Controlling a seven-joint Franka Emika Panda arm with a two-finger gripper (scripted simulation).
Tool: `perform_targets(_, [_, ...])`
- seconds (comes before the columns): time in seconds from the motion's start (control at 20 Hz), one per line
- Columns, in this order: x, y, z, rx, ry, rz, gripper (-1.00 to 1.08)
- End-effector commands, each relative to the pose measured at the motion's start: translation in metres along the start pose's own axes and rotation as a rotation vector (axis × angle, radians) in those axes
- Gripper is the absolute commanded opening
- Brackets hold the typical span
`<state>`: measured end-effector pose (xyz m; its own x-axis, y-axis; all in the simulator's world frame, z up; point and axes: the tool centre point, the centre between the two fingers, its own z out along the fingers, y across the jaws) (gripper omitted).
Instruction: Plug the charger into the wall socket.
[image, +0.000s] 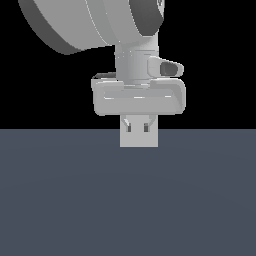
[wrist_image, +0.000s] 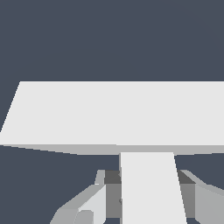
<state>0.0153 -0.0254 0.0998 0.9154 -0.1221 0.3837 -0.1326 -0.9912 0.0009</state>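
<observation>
In the exterior view the wall socket (image: 139, 137) is a light-grey square panel standing upright on the floor, with the gripper's two small dark fingertips in front of its upper middle. It stands directly under the gripper's hand (image: 138, 97) and behind the fingers. In the wrist view the socket (wrist_image: 113, 116) is a broad pale slab. The charger (wrist_image: 151, 188), a narrow off-white block, reaches up to the socket's near edge and appears to touch it. My gripper (wrist_image: 148, 203) is shut on the charger, with one finger (wrist_image: 89, 205) on either side.
A dark blue-grey floor (image: 128, 200) stretches all around the socket, with black background above it. The arm's large upper links (image: 90, 22) fill the top of the exterior view. No other objects are visible.
</observation>
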Motion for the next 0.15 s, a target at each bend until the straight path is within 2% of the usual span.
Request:
perform_targets(0.0, [0.0010, 0.0000, 0.0002, 0.000, 0.001, 0.001, -1.00])
perform_targets(0.1, [0.0003, -0.0001, 0.0000, 0.000, 0.001, 0.001, -1.00])
